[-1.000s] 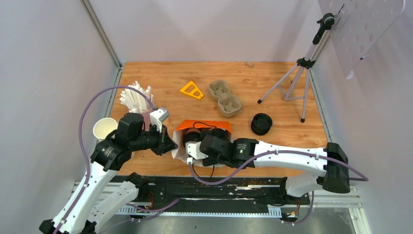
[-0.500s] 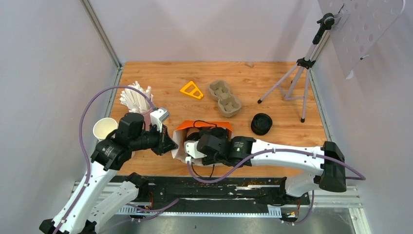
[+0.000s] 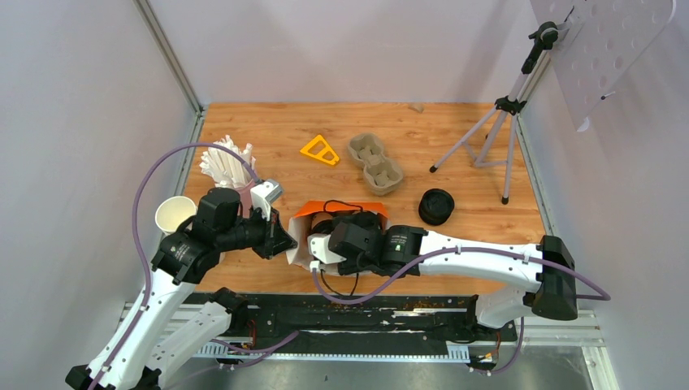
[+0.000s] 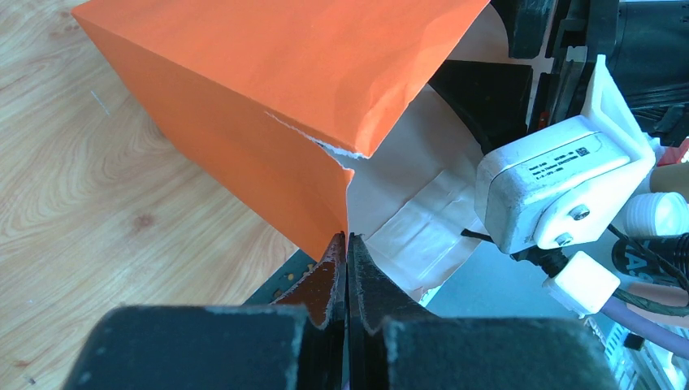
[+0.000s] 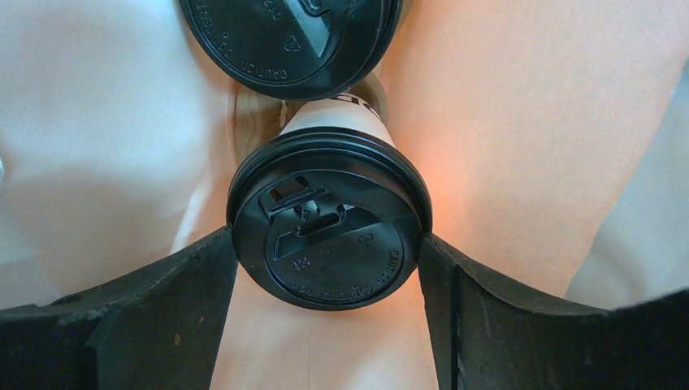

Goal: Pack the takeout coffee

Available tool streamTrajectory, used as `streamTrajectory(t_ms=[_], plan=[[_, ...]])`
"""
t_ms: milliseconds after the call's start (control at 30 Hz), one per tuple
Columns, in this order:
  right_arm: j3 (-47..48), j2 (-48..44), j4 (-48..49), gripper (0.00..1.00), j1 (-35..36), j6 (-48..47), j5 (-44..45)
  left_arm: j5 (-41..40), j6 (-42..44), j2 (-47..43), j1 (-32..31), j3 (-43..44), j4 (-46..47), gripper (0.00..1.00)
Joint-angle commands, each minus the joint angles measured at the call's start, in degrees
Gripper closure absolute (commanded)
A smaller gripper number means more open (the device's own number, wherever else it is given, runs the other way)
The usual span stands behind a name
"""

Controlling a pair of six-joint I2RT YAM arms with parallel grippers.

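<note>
- My left pincer (image 4: 347, 244) is pinched shut on the torn edge of the orange bag (image 4: 268, 73). I think it holds that edge so the bag's mouth is wide for the other arm.
- From above, the bag sits at 6 o'clock on the table (image 3: 455, 138). The left pincer is on the bag's 9 o'clock side.
- My right pincer (image 5: 327, 244) is deep inside the bag. Its two fingers press on a cup (image 5: 337, 118) at 3 and 9 o'clock, so it is gripping that cup.
- The cup is white paper with a round black lid (image 5: 325, 268). The lid faces the camera and has a little sip hole and raised letters.
- A second cup (image 5: 284, 32) with the same black lid is at 12 o'clock, just beside the first and farther in.
- I think the cup is held at its lid so it won't get squashed.
</note>
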Motion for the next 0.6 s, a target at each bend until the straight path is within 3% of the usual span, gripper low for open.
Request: streamTrajectory(t_ms=[0, 567], plan=[[1.08, 0.11, -0.48, 0.31, -0.06, -0.85, 1.18, 1.04, 1.33, 0.05, -0.07, 1.35, 1.98, 1.00], [-0.97, 1.15, 2.33, 0.30, -0.18, -2.39, -0.35, 1.28, 1.25, 0.51, -0.07, 1.78, 2.13, 1.00]])
